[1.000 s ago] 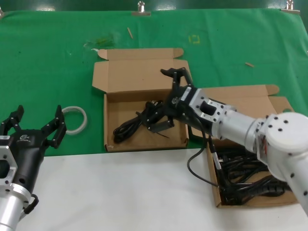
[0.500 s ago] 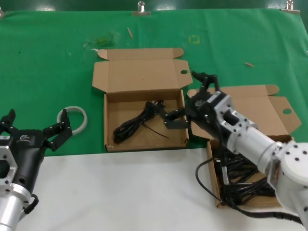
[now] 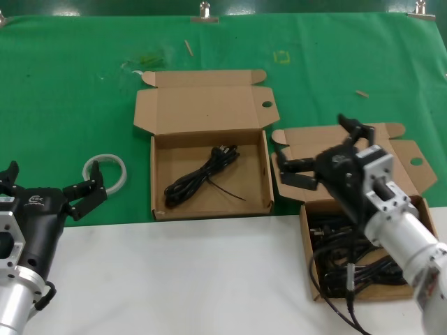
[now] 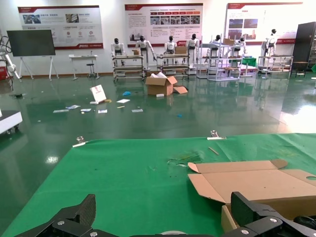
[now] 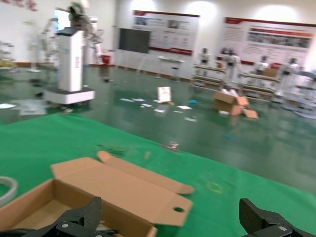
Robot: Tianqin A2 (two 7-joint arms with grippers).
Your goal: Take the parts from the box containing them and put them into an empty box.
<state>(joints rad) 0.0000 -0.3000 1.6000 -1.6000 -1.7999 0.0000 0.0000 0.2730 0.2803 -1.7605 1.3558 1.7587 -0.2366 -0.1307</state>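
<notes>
Your right gripper (image 3: 323, 150) hung over the raised flap lid of the shallow brown cardboard mailer box (image 3: 412, 289) near the desk's right front corner, its black fingers (image 3: 295, 173) spread wide and holding nothing. That box was packed with a heap of thin black electrical cords (image 3: 356, 262) coiled in loose bundles. The twin brown cardboard mailer box (image 3: 159, 178) sat open toward the middle of the desk, just beside the first, with one coiled black cord bundle (image 3: 202, 176) lying slantwise on its floor. The twin box rested on the green cloth (image 3: 70, 91) that covered the far part of the desk. Your left gripper (image 3: 49, 188) waited at the desk's left front corner, jaws wide and empty, close to a whitish translucent ring (image 3: 105, 171) lying flat on the cloth. In the right wrist view, the twin box's lid (image 5: 128, 185) with its round hole showed between the gripper's fingertips.
</notes>
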